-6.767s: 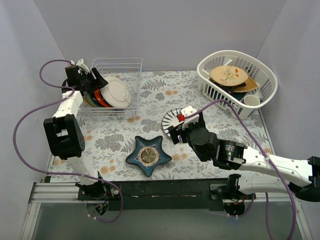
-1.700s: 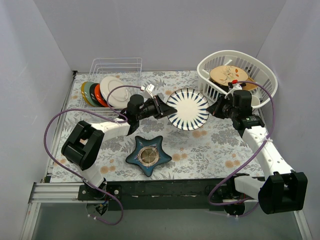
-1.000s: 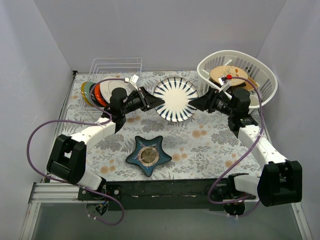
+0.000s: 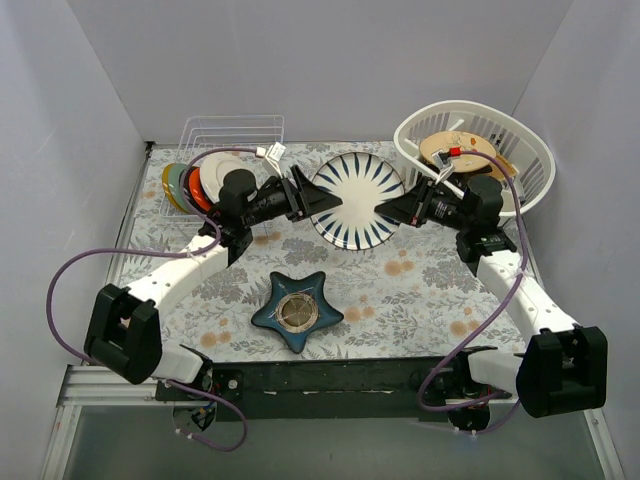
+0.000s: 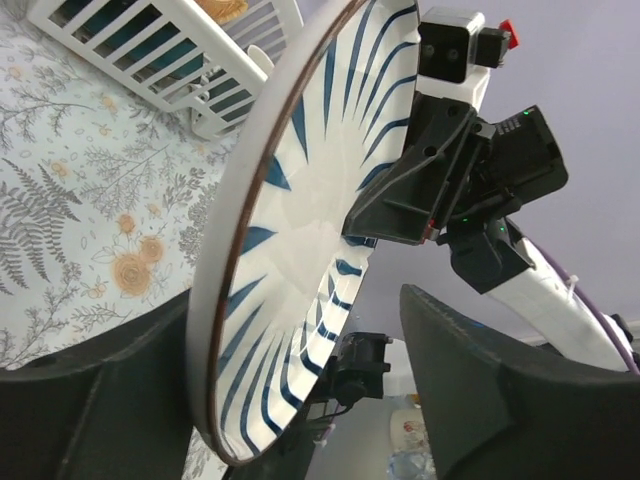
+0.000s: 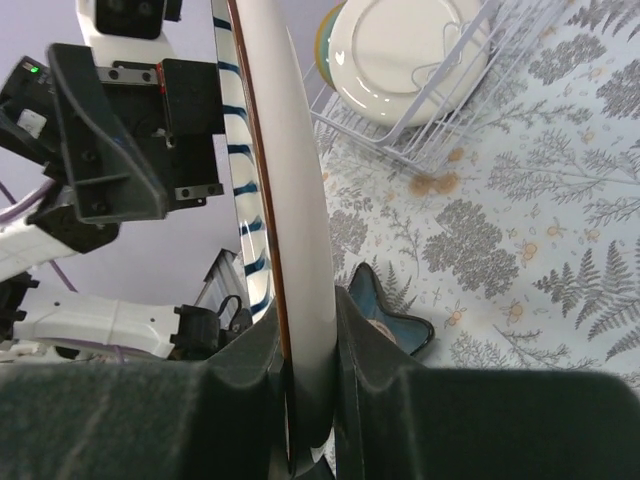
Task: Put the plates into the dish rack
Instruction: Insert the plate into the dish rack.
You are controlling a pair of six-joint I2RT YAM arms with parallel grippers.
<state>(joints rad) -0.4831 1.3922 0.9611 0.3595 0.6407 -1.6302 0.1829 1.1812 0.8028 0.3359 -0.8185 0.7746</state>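
White round plate with dark-blue rays (image 4: 358,200) hangs on edge above table, between both grippers. Right gripper (image 4: 390,211) pinches its rim, jaws narrow. Left gripper (image 4: 318,203) straddles opposite rim, jaws wide, not gripping. Clear wire dish rack (image 4: 232,128) lies behind left gripper and beyond plate from right one, so you face long reach across. Left arm nearer rack. Free rack slots hidden behind leaning plates (image 4: 205,180); left pad contact unclear.

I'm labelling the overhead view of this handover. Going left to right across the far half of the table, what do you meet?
dish rack → left tool → blue-striped plate → right tool → white basket
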